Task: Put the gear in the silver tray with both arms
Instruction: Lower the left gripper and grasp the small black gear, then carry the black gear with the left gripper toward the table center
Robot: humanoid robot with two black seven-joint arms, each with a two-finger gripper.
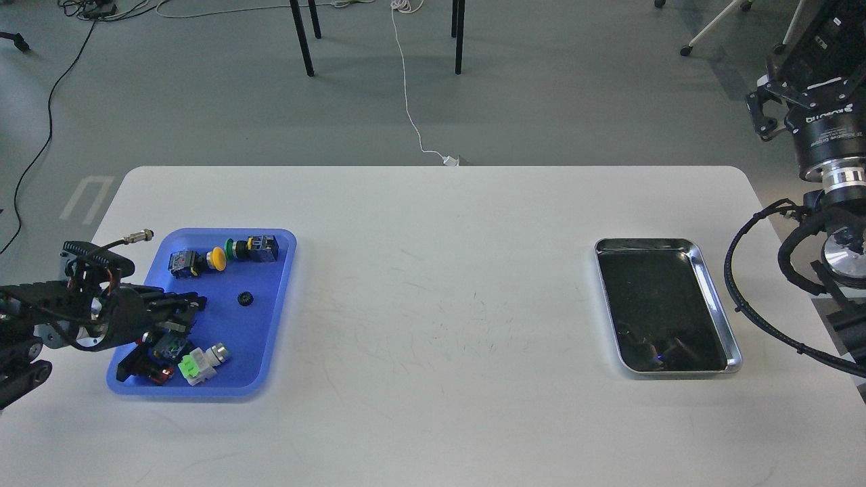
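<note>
The white table (433,284) holds the blue tray (270,352) at lower left and the empty silver tray (717,297) at right. The left gripper (193,304) is down there, at another part, not the small black gear (245,298); its finger spacing is unclear.

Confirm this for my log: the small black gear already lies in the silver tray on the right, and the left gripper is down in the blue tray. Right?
Not quite. The head view shows the gear lying in the blue tray; the silver tray holds nothing. The left gripper is indeed down in the blue tray.
</note>
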